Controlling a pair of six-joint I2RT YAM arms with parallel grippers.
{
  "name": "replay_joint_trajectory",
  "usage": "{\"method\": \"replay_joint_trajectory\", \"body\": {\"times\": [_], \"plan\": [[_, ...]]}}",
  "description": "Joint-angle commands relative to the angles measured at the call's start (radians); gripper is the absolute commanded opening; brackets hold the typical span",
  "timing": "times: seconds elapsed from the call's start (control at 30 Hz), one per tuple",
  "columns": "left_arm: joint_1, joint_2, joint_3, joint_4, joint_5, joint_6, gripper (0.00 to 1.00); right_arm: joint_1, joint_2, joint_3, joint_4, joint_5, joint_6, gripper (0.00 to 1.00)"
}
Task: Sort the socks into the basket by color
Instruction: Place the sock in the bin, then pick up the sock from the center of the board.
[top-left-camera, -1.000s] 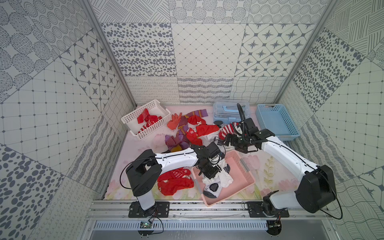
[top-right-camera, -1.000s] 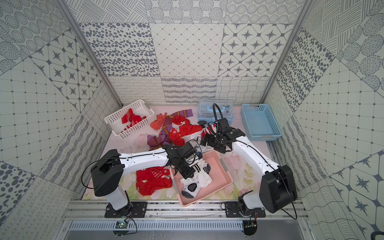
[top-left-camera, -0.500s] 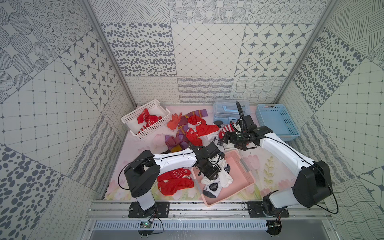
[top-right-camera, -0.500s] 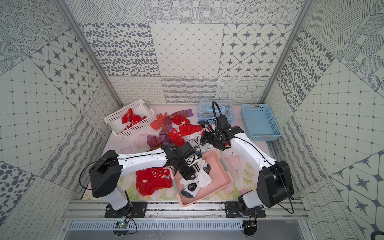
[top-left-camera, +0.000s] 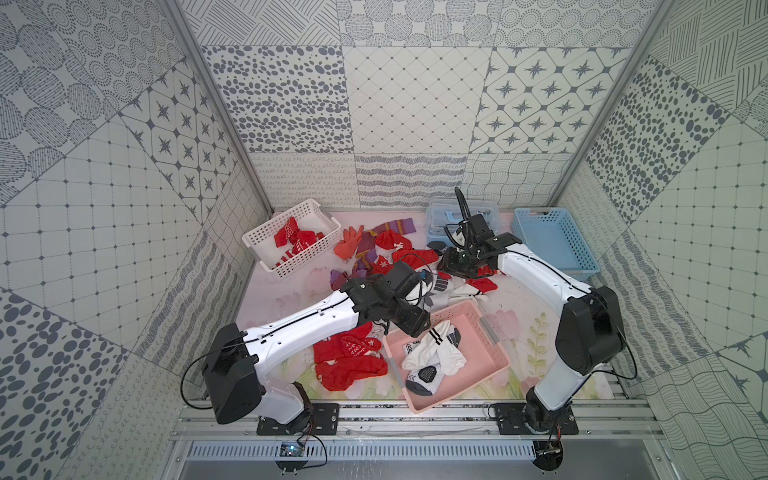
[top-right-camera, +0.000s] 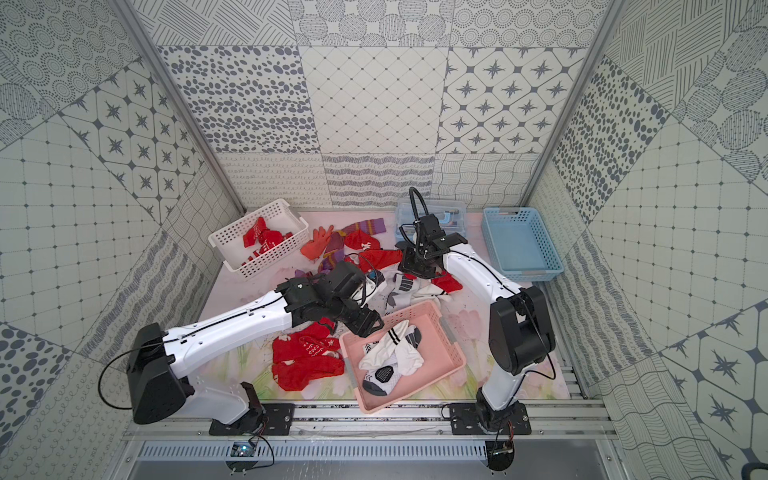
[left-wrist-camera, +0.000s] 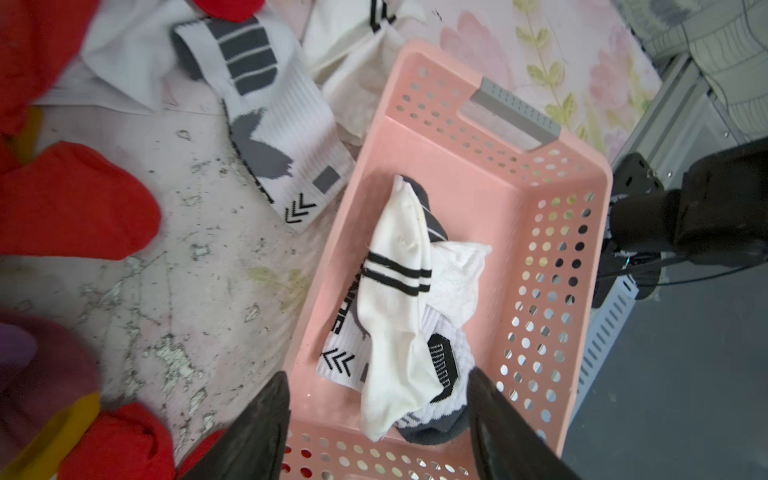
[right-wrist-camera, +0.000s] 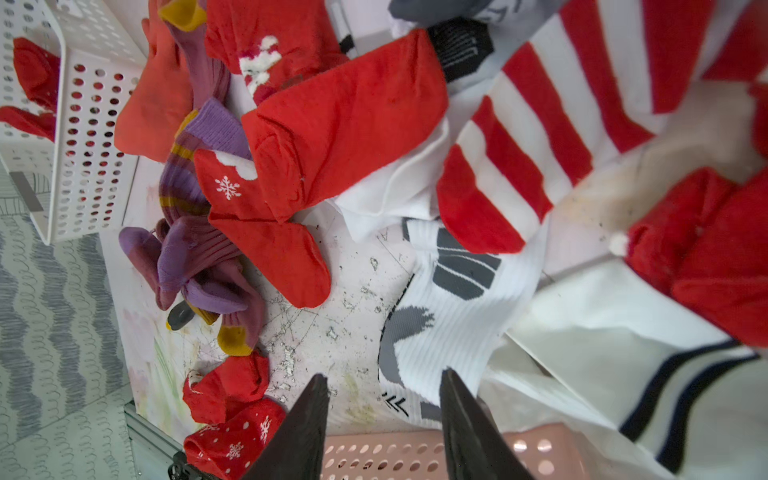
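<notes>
Your left hand (left-wrist-camera: 376, 419) hangs with fingers apart over the pink basket (left-wrist-camera: 557, 232), white socks (left-wrist-camera: 399, 316) lying below. Your right hand (right-wrist-camera: 384, 424), fingers apart, hovers above a white sock (right-wrist-camera: 449, 316) on the surface.

Your left hand (left-wrist-camera: 376, 419) hangs with fingers spread and empty; your right hand (right-wrist-camera: 382, 419) is likewise parted, gripping nothing.

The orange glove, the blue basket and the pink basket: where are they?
orange glove (top-left-camera: 349, 245): a top view, on its palm.
blue basket (top-left-camera: 555, 245): a top view, on its bare floor.
pink basket (left-wrist-camera: 490, 199): left wrist view, on its bare floor.
</notes>
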Motion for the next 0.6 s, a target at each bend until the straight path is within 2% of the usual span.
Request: {"method": "replay_joint_trajectory", "body": {"times": [0.0, 0.27, 0.37, 0.57], "plan": [[0.078, -0.075, 0.021, -0.071, -0.087, -0.168, 0.68, 0.021, 0.082, 0.076, 0.028, 0.016, -0.039, 0.44], [0.143, -0.180, -0.023, -0.049, -0.140, -0.315, 0.68, 0.027, 0.259, 0.205, 0.052, 0.006, -0.042, 0.52], [0.145, -0.186, -0.023, -0.060, -0.149, -0.326, 0.69, 0.030, 0.300, 0.229, 0.052, 0.029, -0.039, 0.55], [0.147, -0.187, -0.016, -0.070, -0.160, -0.323, 0.68, 0.029, 0.353, 0.253, 0.072, 0.079, -0.031, 0.54]]}}
